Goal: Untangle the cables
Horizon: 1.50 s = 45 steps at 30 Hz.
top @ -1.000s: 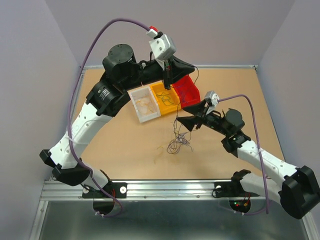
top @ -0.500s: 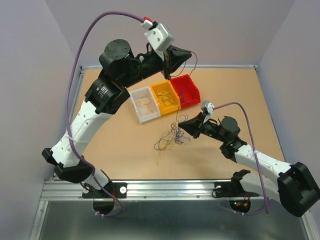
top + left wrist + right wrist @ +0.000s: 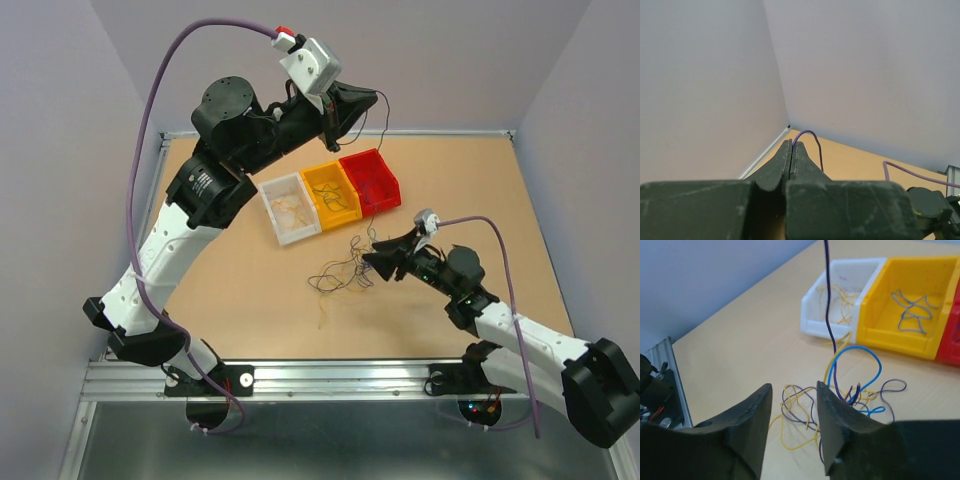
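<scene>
The cables are a loose tangle (image 3: 340,277) of thin yellow, blue and dark purple wires lying on the table in front of the bins. It also shows in the right wrist view (image 3: 850,395). My left gripper (image 3: 374,97) is raised high above the bins and is shut on one dark purple wire (image 3: 810,134). That wire hangs down (image 3: 827,295) into the tangle. My right gripper (image 3: 794,387) is open and empty, low over the table, just right of the tangle in the top view (image 3: 368,258).
Three small bins stand in a row behind the tangle: white (image 3: 290,208) with yellow wires, yellow (image 3: 332,195) with grey wires, and red (image 3: 370,180). A single yellow wire (image 3: 322,310) lies apart, nearer the front. Walls enclose the wooden table (image 3: 250,290).
My left gripper has risen higher with the purple wire. My right gripper has dropped lower toward the table, and the tangle has spread out to the left.
</scene>
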Tool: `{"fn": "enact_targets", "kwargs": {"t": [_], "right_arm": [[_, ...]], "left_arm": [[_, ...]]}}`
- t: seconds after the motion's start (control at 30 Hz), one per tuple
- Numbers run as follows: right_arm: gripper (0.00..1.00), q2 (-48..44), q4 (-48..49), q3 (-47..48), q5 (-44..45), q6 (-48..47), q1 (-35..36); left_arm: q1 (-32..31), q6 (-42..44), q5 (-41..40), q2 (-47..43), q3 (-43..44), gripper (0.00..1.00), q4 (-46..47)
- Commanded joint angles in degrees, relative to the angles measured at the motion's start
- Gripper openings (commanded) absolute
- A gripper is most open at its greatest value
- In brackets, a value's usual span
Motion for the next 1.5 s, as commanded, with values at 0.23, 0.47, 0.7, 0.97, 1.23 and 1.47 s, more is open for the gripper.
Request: {"fn": "enact_targets", "kwargs": {"t": [0.23,0.47,0.7,0.97,1.23,1.47], "right_arm": [[0.92,-7.7,-6.6,7.0,7.5,-2.5,0.4],[0.9,2.2,-8.2,16.3,10.9,-7.3,0.4],[0.65,11.2,-6.1,19.7,7.7,-6.7,0.5],[0.29,21.4,5.6,9.3,7.5,-0.3,1.0],[0.09,20.2,7.8,1.6,13.1,4.9,1.0],[0.77,9.0,6.7,-2.2,12.4,5.7,1.1]], "left_arm": [[-0.1,-1.2,1.3,-2.1,0.7,0.0,3.8],[-0.1,-1.1,1.3,-2.3,0.6,0.0,3.8],[-0.1,0.0,-2.5,-2.3,3.1,0.0,4.5],[-0.1,3.5,-13.6,-0.9,10.0,0.0,6.1],[0.1,7.3,-25.2,-5.2,2.8,0.0,12.0],[0.1,7.6,-17.1,-10.2,-11.2,0.0,14.5]]}}
